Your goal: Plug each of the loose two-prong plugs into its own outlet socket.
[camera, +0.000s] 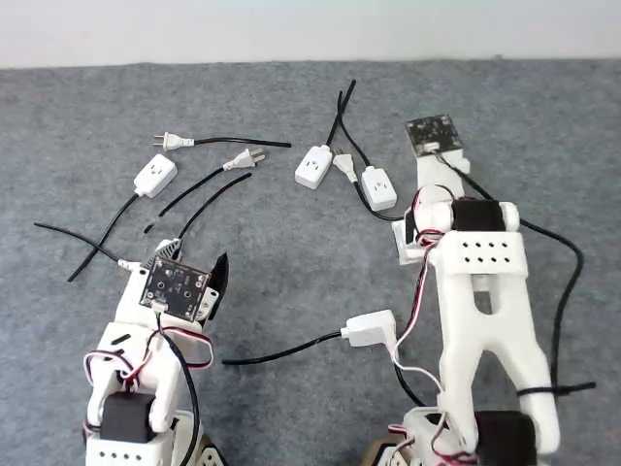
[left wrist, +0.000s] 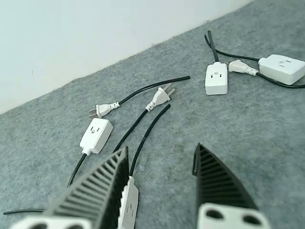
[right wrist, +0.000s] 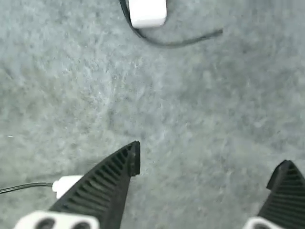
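Left end effector (left wrist: 162, 147) gapes facing a loose plug (left wrist: 159, 95); right end effector (right wrist: 210, 152) gapes over open carpet (right wrist: 190, 95).

Smooth plastic socket (camera: 155, 175) on rough felt mat (camera: 310, 262)

Grey carpeted tabletop (camera: 291, 282), plain white wall (camera: 291, 29) behind it

High cam looked down on whole carpet (camera: 291, 291) from above. L wrist cam sat low, faced fwd across carpet to wall (left wrist: 71, 38), sharing sockets (left wrist: 95, 135) w/ high view. R wrist cam looked steeply down, close to carpet.
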Tool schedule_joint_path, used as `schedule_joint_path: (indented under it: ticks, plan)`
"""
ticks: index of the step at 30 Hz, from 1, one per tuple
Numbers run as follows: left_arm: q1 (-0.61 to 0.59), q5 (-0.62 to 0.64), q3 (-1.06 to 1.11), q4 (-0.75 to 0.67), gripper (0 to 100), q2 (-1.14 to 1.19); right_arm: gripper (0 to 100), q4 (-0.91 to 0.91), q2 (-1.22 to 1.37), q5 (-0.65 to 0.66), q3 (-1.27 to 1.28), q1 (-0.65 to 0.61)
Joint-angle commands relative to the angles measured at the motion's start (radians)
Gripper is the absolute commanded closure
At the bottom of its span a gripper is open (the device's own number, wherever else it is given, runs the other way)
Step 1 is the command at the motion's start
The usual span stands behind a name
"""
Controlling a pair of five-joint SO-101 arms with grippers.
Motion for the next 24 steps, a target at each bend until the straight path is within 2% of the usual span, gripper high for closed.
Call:
schedule_joint_path:
  ticks: [1, 5, 9, 14, 24]
  plan:
    - [-0.003, -0.025, 0.019, -0.069, 77, -0.006, 59.3, -0.053, 0.050, 0.066, -0.068, -0.016]
    - [-0.003, -0.026, 0.041, -0.097, 77, -0.006, 59.3, -0.084, 0.186, 0.078, -0.144, -0.010]
    - [0.000, -0.026, 0.044, -0.097, 77, -0.006, 59.3, -0.081, 0.363, 0.181, -0.273, -0.028]
    - [0.002, -0.026, 0.045, -0.100, 77, -0.002, 59.3, -0.073, 0.530, 0.195, -0.445, -0.033]
    - [0.003, -0.028, 0.056, -0.103, 77, -0.006, 59.3, 0.007, 0.602, 0.230, -0.703, -0.084]
